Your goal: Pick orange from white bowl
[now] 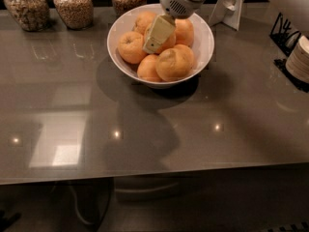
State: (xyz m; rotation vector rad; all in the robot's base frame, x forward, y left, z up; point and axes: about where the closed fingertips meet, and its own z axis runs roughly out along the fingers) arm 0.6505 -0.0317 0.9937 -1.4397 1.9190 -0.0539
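Pale yellow-orange orange in shiny white bowl. Cream gripper just over the bowl. Plain grey-brown table.
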